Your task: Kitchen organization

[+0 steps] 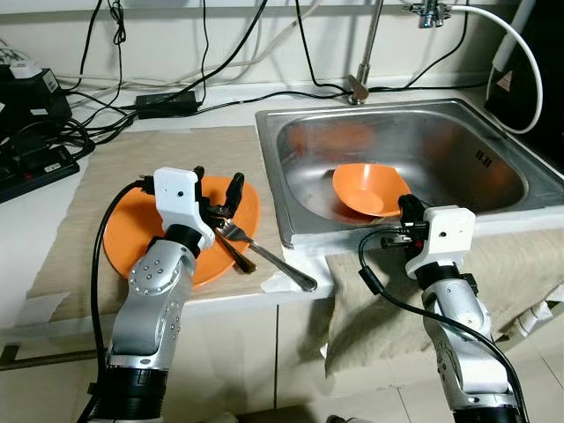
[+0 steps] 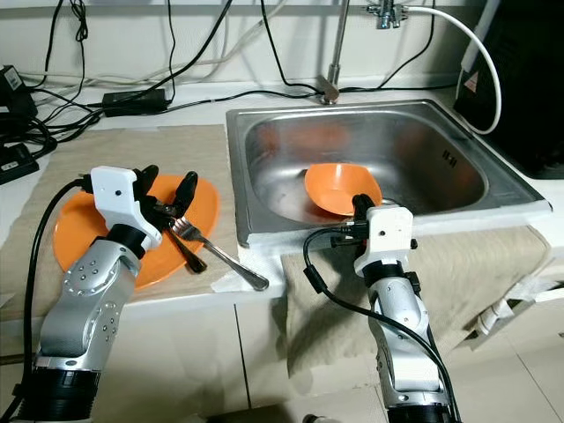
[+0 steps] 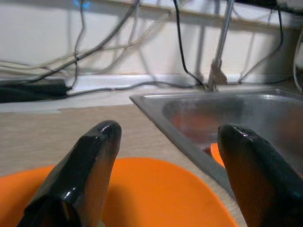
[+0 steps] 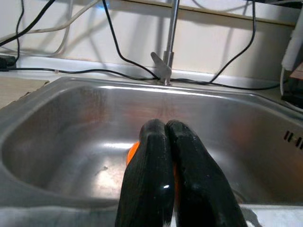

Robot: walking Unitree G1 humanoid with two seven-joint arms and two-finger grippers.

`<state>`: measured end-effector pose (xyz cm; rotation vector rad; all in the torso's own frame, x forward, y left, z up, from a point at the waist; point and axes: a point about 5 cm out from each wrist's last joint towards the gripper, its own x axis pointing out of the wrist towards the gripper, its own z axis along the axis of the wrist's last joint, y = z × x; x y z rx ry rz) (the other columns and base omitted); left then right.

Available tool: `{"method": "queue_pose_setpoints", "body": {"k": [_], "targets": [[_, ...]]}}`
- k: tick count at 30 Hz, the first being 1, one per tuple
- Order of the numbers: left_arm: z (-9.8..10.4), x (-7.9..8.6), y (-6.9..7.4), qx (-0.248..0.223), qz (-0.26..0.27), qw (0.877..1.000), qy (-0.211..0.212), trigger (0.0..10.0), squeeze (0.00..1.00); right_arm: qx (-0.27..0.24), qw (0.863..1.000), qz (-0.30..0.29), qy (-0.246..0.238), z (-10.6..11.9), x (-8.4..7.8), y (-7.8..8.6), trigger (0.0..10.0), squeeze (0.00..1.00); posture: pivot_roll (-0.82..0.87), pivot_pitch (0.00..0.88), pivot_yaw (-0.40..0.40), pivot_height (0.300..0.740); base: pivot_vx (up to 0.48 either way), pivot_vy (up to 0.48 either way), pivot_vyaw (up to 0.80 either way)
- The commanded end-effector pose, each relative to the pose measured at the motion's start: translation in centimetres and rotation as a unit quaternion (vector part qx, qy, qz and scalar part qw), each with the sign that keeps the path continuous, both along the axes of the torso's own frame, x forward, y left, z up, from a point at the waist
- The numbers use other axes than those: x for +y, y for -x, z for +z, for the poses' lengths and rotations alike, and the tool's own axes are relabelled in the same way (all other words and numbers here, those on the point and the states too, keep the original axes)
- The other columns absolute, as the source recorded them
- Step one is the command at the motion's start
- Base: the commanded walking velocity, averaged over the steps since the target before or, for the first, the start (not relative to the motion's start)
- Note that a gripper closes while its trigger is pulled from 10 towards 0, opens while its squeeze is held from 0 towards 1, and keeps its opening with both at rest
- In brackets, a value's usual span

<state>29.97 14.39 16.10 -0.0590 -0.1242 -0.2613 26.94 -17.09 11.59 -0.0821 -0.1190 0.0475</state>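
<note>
The orange plate (image 1: 132, 233) is lying flat on the beige mat (image 1: 88, 203) on the desk (image 1: 35, 256), left of the sink, and the left gripper (image 1: 218, 196) is hovering right over its right half with its fingers (image 3: 90, 161) spread well apart, holding nothing. A metal fork (image 1: 264, 256) is resting with its tines on the plate, just under those fingers, and its handle is reaching out over the plate's edge toward the desk's front. A dark utensil (image 1: 233, 254) is lying beside the fork on the plate; what it is, hard to tell.

Over in the steel sink (image 1: 493, 167), an orange bowl (image 1: 366, 185) is sitting tilted near the front wall. The right gripper (image 4: 164, 142) is hanging at the sink's front rim, just before the bowl, with its fingers pressed together and gripping nothing. A tap (image 1: 363, 84) is standing behind the sink, with cables (image 1: 106, 115) trailing along the back of the desk.
</note>
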Motion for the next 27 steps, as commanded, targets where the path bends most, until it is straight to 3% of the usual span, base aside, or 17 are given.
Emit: {"method": "queue_pose_setpoints", "body": {"k": [1, 7, 27], "targets": [[-0.2, 0.8, 0.4, 0.005, 0.009, 1.0, 0.002, 10.0, 0.0, -0.003, 1.0, 0.009, 0.005, 0.3, 0.3, -0.3, 10.0, 0.0, 0.02, 0.0, 0.017, 0.74, 0.0, 0.0, 0.0], [0.5, 0.4, 0.6, -0.018, 0.007, 1.0, -0.018, 10.0, 0.0, -0.011, 1.0, 0.015, 0.009, 0.7, 0.5, -0.7, 10.0, 0.0, 0.03, 0.0, 0.009, 0.74, 0.0, 0.0, 0.0], [0.7, -0.3, 0.4, -0.023, -0.001, 0.999, -0.027, 10.0, 0.0, -0.018, 0.999, 0.019, 0.019, 0.7, 0.9, -0.8, 10.0, 0.0, 0.02, 0.0, 0.01, 0.74, 0.0, 0.0, 0.0]]}}
